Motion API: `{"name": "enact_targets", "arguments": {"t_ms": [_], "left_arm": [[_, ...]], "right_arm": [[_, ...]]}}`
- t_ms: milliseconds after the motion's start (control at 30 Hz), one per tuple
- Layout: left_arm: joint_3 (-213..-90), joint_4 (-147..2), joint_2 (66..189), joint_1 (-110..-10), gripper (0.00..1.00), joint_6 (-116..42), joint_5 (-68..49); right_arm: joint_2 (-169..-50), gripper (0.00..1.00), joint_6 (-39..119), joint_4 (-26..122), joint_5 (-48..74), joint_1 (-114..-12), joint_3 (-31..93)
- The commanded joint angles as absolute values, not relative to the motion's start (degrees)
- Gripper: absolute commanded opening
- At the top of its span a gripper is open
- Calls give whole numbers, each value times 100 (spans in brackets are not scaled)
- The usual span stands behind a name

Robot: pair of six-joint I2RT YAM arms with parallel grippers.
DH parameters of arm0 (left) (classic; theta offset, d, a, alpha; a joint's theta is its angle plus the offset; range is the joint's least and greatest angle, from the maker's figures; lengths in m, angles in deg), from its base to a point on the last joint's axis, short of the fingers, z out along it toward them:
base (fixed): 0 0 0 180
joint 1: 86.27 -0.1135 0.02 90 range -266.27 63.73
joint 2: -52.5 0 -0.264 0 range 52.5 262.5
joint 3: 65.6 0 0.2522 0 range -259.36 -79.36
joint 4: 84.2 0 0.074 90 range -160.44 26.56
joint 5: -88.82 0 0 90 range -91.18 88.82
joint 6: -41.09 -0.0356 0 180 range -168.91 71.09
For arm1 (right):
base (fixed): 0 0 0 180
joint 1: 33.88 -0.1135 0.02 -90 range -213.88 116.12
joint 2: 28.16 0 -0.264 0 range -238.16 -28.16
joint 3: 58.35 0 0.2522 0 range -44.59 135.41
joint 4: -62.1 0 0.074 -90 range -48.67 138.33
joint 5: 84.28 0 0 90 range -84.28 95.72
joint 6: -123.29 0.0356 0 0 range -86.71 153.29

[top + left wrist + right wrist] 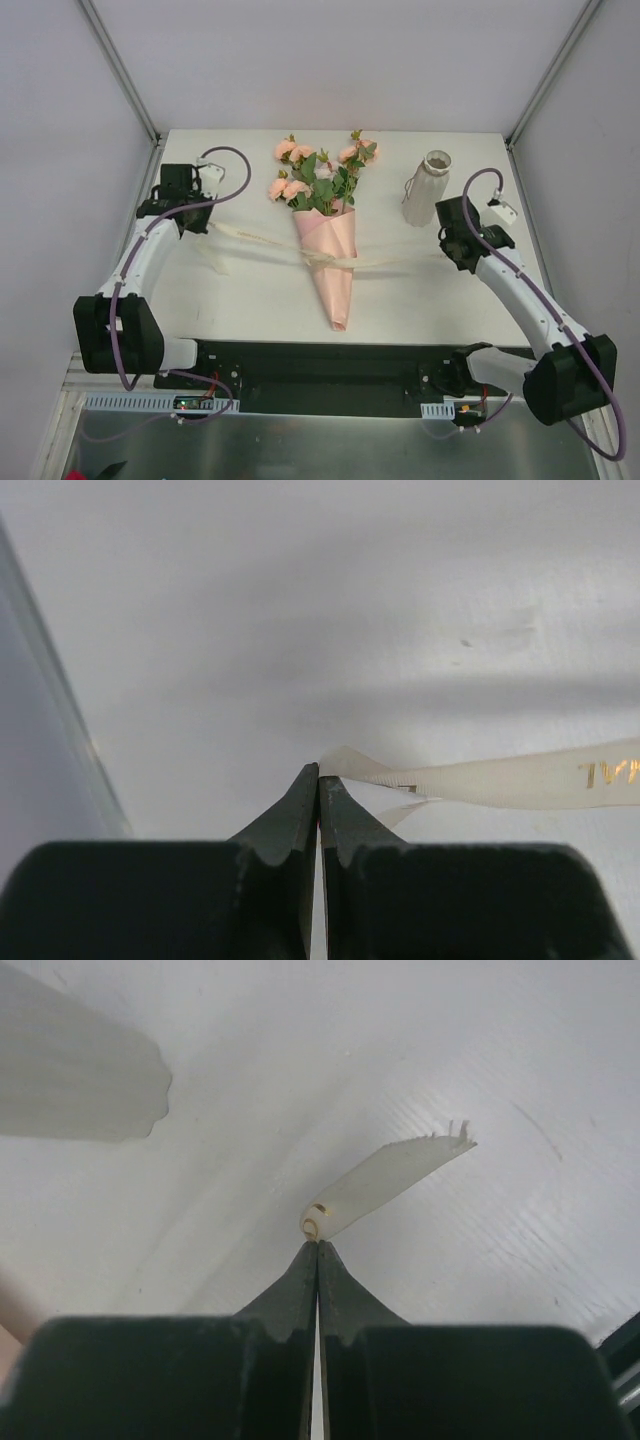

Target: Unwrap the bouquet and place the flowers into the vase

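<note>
A white desk (240, 290) with two robot arms at its near edge. The bouquet (332, 262) lies at the middle of the desk, a pale pink paper cone with its point towards the arms. The flowers (318, 172), peach-pink roses with green leaves, fan out of the far end.

A cream ribbon (262, 240) crosses the cone at its middle and stretches out to both sides. The left claw (193, 224) is pressed together, pinching the ribbon's left end (520, 780) well above the desk. The right claw (453, 255) is likewise pressed together on the right end, whose frayed tip (385, 1180) pokes past the fingers.

The off-white ribbed vase (428, 188) stands at the far right, just beside the right claw and well apart from the bouquet.
</note>
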State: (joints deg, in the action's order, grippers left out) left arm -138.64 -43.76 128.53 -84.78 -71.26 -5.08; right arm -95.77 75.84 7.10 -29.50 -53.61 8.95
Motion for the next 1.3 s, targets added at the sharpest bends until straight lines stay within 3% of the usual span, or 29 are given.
{"name": "enact_targets", "arguments": {"t_ms": [0, 267, 367, 400, 433, 467, 500, 533, 567, 767, 967, 1067, 1267], "left_arm": [[-14272, -4293, 12976, -9136, 0, -6886, 259], [-14334, -4319, 13108, -9866, 0, -6948, 392], [-14203, -4319, 13011, -9866, 2, -6974, 190], [-14133, -4319, 12968, -9858, 15, -6974, 111], [-14097, -4293, 12871, -9866, 44, -6974, -55], [-14062, -4232, 12801, -9858, 63, -6983, -109], [-14001, -4179, 12739, -9858, 77, -6983, -266], [-13974, -4109, 12599, -9858, 99, -6992, -380], [-13956, -3987, 12528, -9858, 99, -7009, -582], [-13833, -3678, 12062, -9866, 99, -7115, -979], [-13667, -3414, 12009, -9858, 99, -7027, -1401], [-13395, -3405, 12053, -9849, 99, -7000, -1752], [-12779, -3660, 12132, -9858, 99, -6922, -2008]], "right_arm": [[-9013, 1, 7496, 290, -3559, -4954, 824], [-8678, 2, 7065, 175, -3717, -4171, 824], [-8652, 30, 6749, 175, -3779, -4091, 920], [-8643, 54, 6522, 271, -3683, -4100, 929], [-8582, 64, 6215, 437, -3517, -4135, 947], [-8538, 81, 6021, 535, -3419, -4196, 947], [-8459, 86, 5827, 649, -3279, -4397, 964], [-8432, 91, 5495, 763, -3173, -4599, 990], [-8441, 99, 5326, 764, -3242, -4853, 1043], [-8590, 100, 3913, 755, -3576, -8065, 1605], [-9521, 99, 2777, 693, -3323, -10563, 2045], [-9995, 100, 2372, 939, -3156, -11313, 2010], [-11171, 100, 1985, 1476, -2882, -11685, 2124]]}}
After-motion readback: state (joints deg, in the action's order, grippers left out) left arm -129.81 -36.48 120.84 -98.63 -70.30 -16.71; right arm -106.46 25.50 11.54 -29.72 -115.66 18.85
